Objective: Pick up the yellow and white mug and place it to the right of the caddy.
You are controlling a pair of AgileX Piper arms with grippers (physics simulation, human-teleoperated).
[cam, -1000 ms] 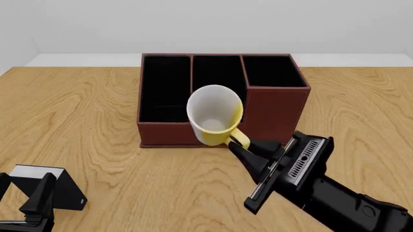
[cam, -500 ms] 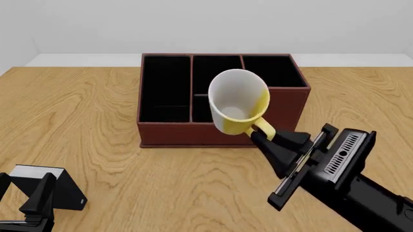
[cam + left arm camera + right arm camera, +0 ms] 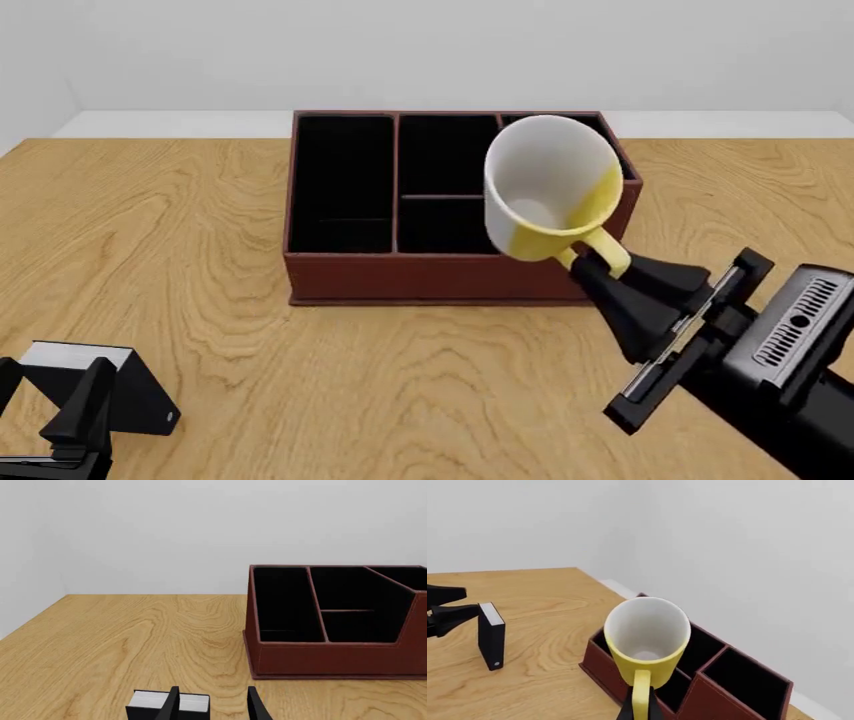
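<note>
Fingers (image 3: 607, 278) around mug (image 3: 550, 185) handle

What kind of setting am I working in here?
Likely a simulated desk setup: a bare wood-grain table against plain white walls, with a desk caddy, a small black box, and the yellow and white mug held by the right gripper.

The yellow and white mug (image 3: 550, 186) is held off the bench by its yellow loop handle, tipped so its white inside faces the front camera, in front of the caddy's taller right section. The caddy (image 3: 360, 275), a dark red-brown rectangular organiser with black compartments, stands upright toward the bench's far edge, roughly midway across.
</note>
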